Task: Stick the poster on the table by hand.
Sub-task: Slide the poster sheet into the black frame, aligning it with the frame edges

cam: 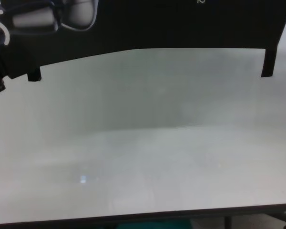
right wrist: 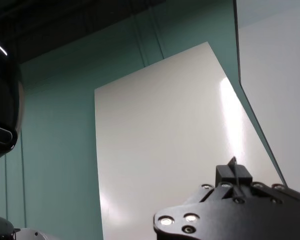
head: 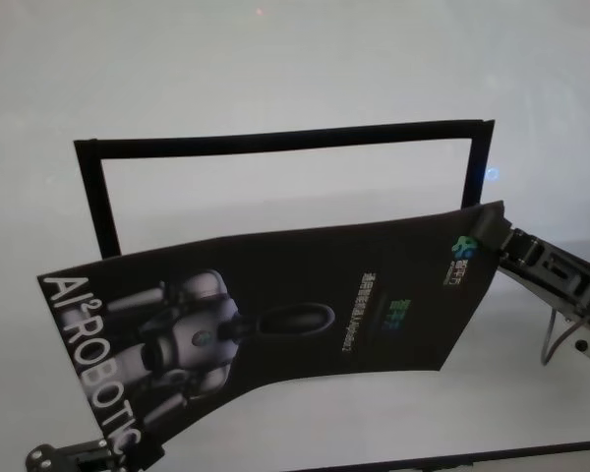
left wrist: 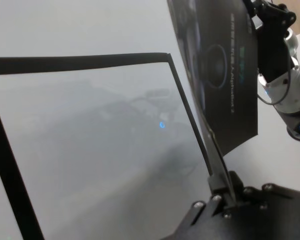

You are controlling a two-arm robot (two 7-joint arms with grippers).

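The poster (head: 275,305), a black glossy sheet with a grey-white robot and white letters "AI²ROBOTIC", hangs curved in the air above the white table (head: 275,59). My left gripper (head: 128,447) is shut on its near left corner, by the letters. My right gripper (head: 492,236) is shut on its far right corner. In the left wrist view my left gripper (left wrist: 222,192) pinches the poster's edge (left wrist: 220,65). In the right wrist view my right gripper (right wrist: 233,175) pinches the sheet, whose white back (right wrist: 165,140) shows. In the chest view the poster (cam: 157,24) spans the top above the table (cam: 143,143).
A rectangular frame of black tape (head: 275,141) lies on the table behind and under the poster; it also shows in the left wrist view (left wrist: 80,62). The table's dark near edge (cam: 143,217) runs along the front. My right arm (left wrist: 285,75) reaches in from the right.
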